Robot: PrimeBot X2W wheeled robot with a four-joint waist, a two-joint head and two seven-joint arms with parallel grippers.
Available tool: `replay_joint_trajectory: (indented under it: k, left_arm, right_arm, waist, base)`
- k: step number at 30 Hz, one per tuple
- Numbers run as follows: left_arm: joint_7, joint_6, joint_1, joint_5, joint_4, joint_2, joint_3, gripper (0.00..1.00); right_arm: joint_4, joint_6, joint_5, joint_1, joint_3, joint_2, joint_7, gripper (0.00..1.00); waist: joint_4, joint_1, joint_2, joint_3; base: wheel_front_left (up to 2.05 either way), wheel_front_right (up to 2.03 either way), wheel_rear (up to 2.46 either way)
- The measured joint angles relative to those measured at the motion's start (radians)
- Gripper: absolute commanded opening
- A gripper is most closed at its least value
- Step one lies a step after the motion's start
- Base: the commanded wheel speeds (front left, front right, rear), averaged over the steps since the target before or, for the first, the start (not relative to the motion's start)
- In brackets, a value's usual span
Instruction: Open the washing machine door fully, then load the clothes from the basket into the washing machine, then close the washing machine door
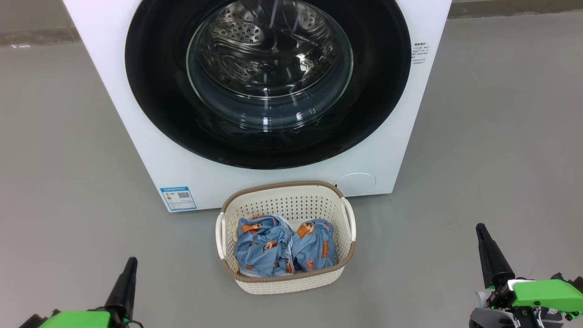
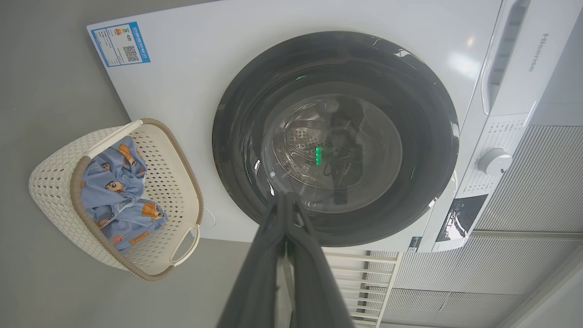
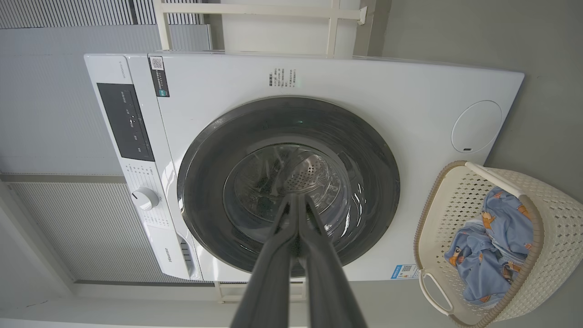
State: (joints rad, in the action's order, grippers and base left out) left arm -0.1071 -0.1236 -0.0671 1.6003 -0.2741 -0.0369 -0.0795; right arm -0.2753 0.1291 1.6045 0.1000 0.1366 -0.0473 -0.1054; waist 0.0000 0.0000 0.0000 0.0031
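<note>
Grey smooth floor (image 1: 68, 136): bears every item listed. Beyond the machine stand pale ribbed wall panels (image 3: 54, 218) and a white barred frame (image 3: 246, 9). On the machine's front are a blue rectangular label sticker (image 1: 178, 198) at lower left, a round white hatch (image 1: 356, 183) at lower right, and a white rotary knob (image 3: 145, 198) and dark display panel (image 3: 125, 120) along the top band.

Obstruction: small cream-white perforated plastic basket (image 1: 291, 280), brown woven-look rim, white side handles. It stands on the floor just before the machine's base, below the door, between robot and machine.

Big white front-loading washing machine (image 1: 200, 182): upright. Its large round door (image 1: 155, 91), a wide glossy black rim around a bulging clear glass window, lies shut, flush with the front. The steel perforated drum (image 1: 237, 32) shows through the glass.

Light blue fabric clothes (image 1: 268, 248), printed with small orange-brown figures: two crumpled bundles side by side inside the basket.

Orientation: the door faces straight toward the robot. The basket sits open side up, handles at left and right ends, long axis seemingly parallel to the machine's front.

Left gripper (image 1: 132, 262), lower left, and right gripper (image 1: 480, 228), lower right: long dark fingers pressed together, nothing between them, pointing toward the machine, well apart from the basket.
</note>
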Motion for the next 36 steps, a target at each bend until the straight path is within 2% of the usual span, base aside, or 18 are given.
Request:
replay_joint_trajectory:
  k: [36]
  left_arm:
    - [0.0, 0.0, 0.0, 0.0, 0.0, 0.0, 0.0, 0.0]
  right_arm:
    - [0.0, 0.0, 0.0, 0.0, 0.0, 0.0, 0.0, 0.0]
  waist:
    - [0.0, 0.0, 0.0, 0.0]
  base:
    - [0.0, 0.0, 0.0]
